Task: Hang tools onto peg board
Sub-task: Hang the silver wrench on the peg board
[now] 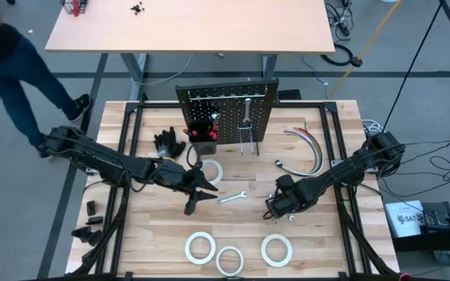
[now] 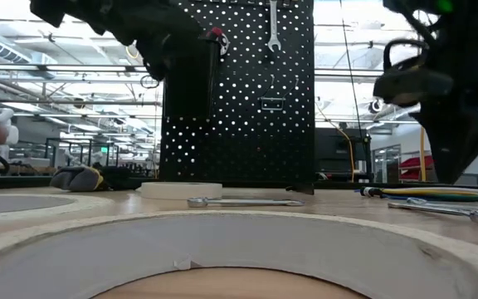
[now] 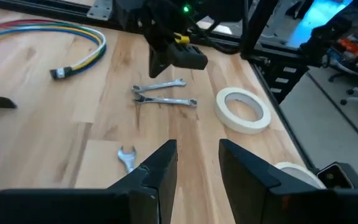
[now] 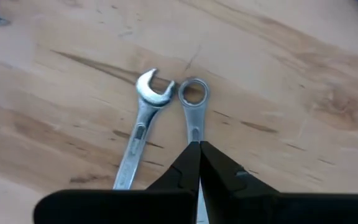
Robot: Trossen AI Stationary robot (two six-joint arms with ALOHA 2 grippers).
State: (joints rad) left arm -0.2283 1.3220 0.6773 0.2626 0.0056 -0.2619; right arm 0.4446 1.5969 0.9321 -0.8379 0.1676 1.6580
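Note:
The black peg board (image 1: 226, 113) stands upright at the table's far side. One silver wrench (image 1: 246, 109) hangs on it, and red-handled screwdrivers (image 1: 201, 125) sit by its small bin. My left gripper (image 1: 204, 191) is open above the table middle, beside a lone wrench (image 1: 231, 197) that lies flat. My right gripper (image 4: 199, 149) is shut over two more wrenches lying side by side, one with an open end (image 4: 151, 87) and one with a ring end (image 4: 193, 93). Several white tape rolls (image 1: 200, 248) lie flat. My right gripper points down over the shank (image 4: 194, 127) of the ring-end wrench, its shut fingertips along the shank. The wrench lies flat on the table. I cannot tell whether the fingertips touch it.
Curved hoses (image 1: 307, 148) lie right of the peg board, and black gloves (image 1: 169, 144) lie to its left. One tape roll (image 1: 212, 172) is near my left gripper. A person (image 1: 14, 70) stands beyond the table's far left corner.

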